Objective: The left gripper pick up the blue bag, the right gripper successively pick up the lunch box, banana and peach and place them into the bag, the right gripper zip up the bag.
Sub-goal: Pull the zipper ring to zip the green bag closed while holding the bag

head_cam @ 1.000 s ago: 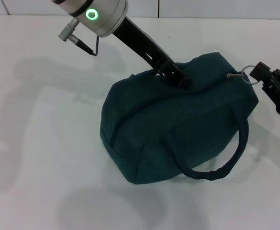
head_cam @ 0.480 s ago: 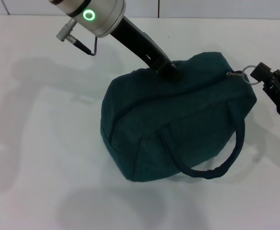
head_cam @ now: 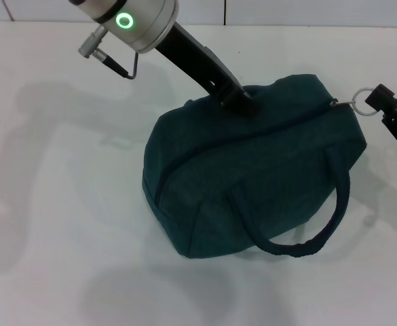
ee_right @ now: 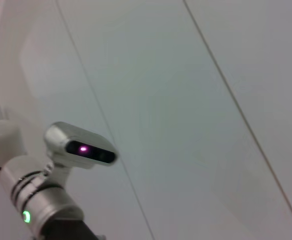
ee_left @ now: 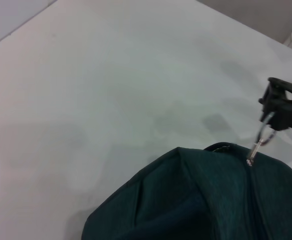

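Note:
The blue bag (head_cam: pixel 252 183) stands bulging in the middle of the white table with its zipper drawn shut. Its front handle (head_cam: pixel 320 224) droops toward me. My left gripper (head_cam: pixel 240 103) rests at the bag's far top edge, its tip hidden by the fabric. At the bag's right end my right gripper (head_cam: pixel 383 102) is shut on the metal ring pull (head_cam: pixel 364 101), which is stretched taut away from the bag. The left wrist view shows the bag's top (ee_left: pixel 195 200), the ring pull (ee_left: pixel 264 131) and the right gripper (ee_left: pixel 278 106) holding it. Lunch box, banana and peach are hidden.
The white table (head_cam: pixel 62 204) spreads out on all sides of the bag, with a tiled wall behind it. The right wrist view points away from the table at pale panels and the left arm's wrist camera (ee_right: pixel 81 148).
My right gripper has moved slightly right with the ring pull, drawing it taut. My left gripper stayed at about the same spot on the bag's top and closed on the fabric.

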Robot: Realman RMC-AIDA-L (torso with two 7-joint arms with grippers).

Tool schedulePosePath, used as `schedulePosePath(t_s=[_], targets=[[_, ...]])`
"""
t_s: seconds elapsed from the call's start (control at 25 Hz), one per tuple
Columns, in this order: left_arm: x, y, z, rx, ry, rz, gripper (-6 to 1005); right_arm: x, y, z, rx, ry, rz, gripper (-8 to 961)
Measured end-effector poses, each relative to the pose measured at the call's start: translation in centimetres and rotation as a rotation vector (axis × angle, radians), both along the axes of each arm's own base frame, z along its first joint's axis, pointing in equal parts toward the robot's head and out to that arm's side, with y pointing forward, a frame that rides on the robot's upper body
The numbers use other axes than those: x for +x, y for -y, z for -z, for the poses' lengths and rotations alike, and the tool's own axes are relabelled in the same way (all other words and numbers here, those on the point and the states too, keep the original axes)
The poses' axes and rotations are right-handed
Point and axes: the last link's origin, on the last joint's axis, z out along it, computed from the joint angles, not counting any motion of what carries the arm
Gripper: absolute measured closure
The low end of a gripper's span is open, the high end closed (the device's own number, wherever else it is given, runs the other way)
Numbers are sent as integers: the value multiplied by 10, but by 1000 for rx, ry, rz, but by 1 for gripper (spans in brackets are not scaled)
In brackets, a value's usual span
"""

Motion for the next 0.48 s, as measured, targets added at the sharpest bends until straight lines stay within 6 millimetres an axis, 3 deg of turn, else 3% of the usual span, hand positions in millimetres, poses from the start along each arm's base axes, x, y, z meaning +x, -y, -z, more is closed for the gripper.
schedulePosePath(t_s=[0.48], targets=[[2,3,-9,-9,17,12,916,11,-8,6,-2,48,89,935]])
